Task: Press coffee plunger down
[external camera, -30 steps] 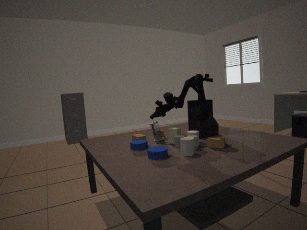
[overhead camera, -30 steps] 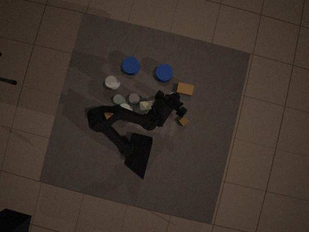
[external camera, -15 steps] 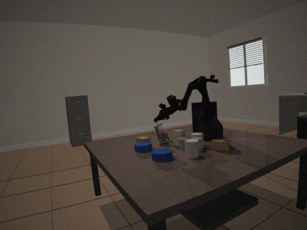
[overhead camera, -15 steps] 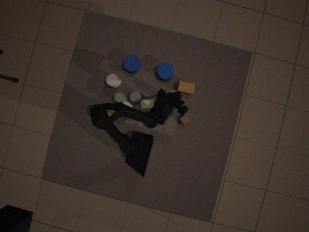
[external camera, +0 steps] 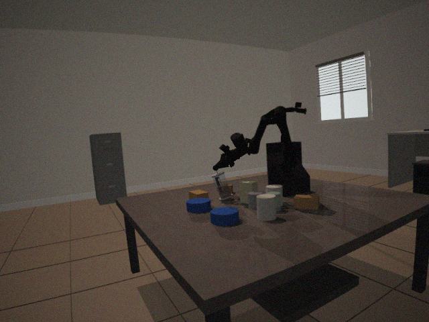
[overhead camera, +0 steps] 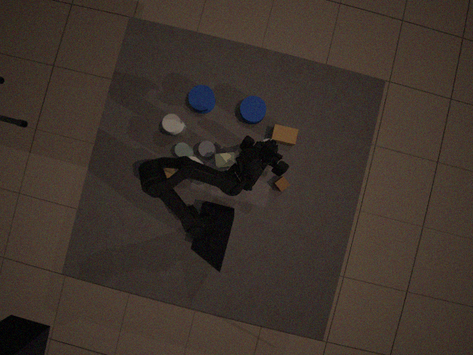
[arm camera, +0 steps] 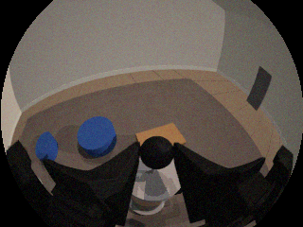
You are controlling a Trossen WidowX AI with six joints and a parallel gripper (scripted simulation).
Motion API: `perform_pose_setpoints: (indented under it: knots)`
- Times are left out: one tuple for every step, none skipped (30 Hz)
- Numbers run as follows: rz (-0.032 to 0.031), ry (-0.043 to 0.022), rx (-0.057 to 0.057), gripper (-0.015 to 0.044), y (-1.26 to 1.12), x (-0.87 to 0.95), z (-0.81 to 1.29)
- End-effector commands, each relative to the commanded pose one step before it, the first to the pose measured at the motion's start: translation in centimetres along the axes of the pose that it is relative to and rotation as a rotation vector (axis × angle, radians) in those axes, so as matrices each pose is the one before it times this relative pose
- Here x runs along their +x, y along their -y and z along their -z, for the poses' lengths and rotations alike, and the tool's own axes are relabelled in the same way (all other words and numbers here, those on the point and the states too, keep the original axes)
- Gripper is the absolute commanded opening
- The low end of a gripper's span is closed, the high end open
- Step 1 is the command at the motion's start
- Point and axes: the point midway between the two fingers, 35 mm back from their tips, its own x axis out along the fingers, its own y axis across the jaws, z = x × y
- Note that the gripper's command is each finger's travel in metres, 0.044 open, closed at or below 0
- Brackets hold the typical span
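Note:
The coffee press (external camera: pixel 222 187) (arm camera: pixel 151 195) is a clear glass cylinder standing on the table (external camera: pixel 242 253) and leaning a little in the exterior view. Its black round plunger knob (arm camera: pixel 157 154) sits just above the glass. My gripper (external camera: pixel 216 168) (arm camera: pixel 157 147) reaches down from the right and is shut on the knob, one dark finger on each side. In the top view the arm (overhead camera: pixel 252 162) covers the press and the fingers.
Two blue discs (overhead camera: pixel 201 98) (overhead camera: pixel 253 109) (external camera: pixel 198 204) (external camera: pixel 224 216) and an orange box (overhead camera: pixel 284 134) (external camera: pixel 198 193) lie beyond the press. Pale cylinders (overhead camera: pixel 172 123) (external camera: pixel 266 206), a pale green block (overhead camera: pixel 225 159) and a small orange cube (overhead camera: pixel 281 183) stand close by. The arm's base (overhead camera: pixel 211 233) (external camera: pixel 285 166) stands on the table behind.

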Motion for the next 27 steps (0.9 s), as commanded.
perform_pose_setpoints:
  knots:
    - [-0.00208, -0.02254, 0.0082, 0.0126, -0.022, 0.272, 0.626]
    - [0.0, 0.00001, 0.0, 0.0126, 0.003, 0.024, -0.015]
    - [0.0, 0.00001, 0.0, 0.0126, 0.003, 0.023, -0.015]
    - [0.0, 0.00001, 0.0, 0.0126, 0.003, 0.023, -0.015]
    - [0.0, 0.00001, 0.0, 0.0126, 0.003, 0.023, -0.014]
    - [0.0, 0.00001, 0.0, 0.0126, 0.003, 0.023, -0.014]
    - [0.0, 0.00001, 0.0, 0.0126, 0.003, 0.023, -0.014]
    - [0.0, 0.00001, 0.0, 0.0126, 0.003, 0.022, -0.013]
    - [0.0, 0.00001, 0.0, 0.0126, 0.003, 0.022, -0.013]
    - [0.0, 0.00001, 0.0, 0.0126, 0.003, 0.022, -0.013]
    - [0.0, 0.00001, 0.0, 0.0126, 0.003, 0.022, -0.013]
    - [0.0, 0.00001, 0.0, 0.0126, 0.003, 0.022, -0.013]
    - [0.0, 0.00001, 0.0, 0.0126, 0.003, 0.022, -0.012]
    - [0.0, 0.00001, 0.0, 0.0126, 0.003, 0.021, -0.012]
    - [0.0, 0.00001, 0.0, 0.0126, 0.003, 0.021, -0.012]
    - [0.0, 0.00001, 0.0, 0.0126, 0.003, 0.021, -0.012]
    - [0.0, 0.00001, 0.0, 0.0126, 0.003, 0.021, -0.012]
    - [0.0, 0.00001, 0.0, 0.0126, 0.003, 0.021, -0.011]
    - [0.0, 0.00001, 0.0, 0.0126, 0.003, 0.02, -0.011]
    - [0.0, 0.00001, 0.0, 0.0126, 0.003, 0.02, -0.011]
    - [0.0, 0.00001, 0.0, 0.0126, 0.003, 0.02, -0.011]
    - [0.0, 0.00001, 0.0, 0.0126, 0.003, 0.02, -0.011]
    - [0.0, 0.00001, 0.0, 0.0126, 0.003, 0.02, -0.011]
    - [0.0, 0.00001, 0.0, 0.0126, 0.003, 0.02, -0.011]
    - [0.0, 0.00001, 0.0, 0.0126, 0.003, 0.02, -0.01]
    - [0.0, 0.00001, 0.0, 0.0126, 0.003, 0.019, -0.01]
    - [0.0, 0.00001, 0.0, 0.0126, 0.002, 0.019, -0.01]
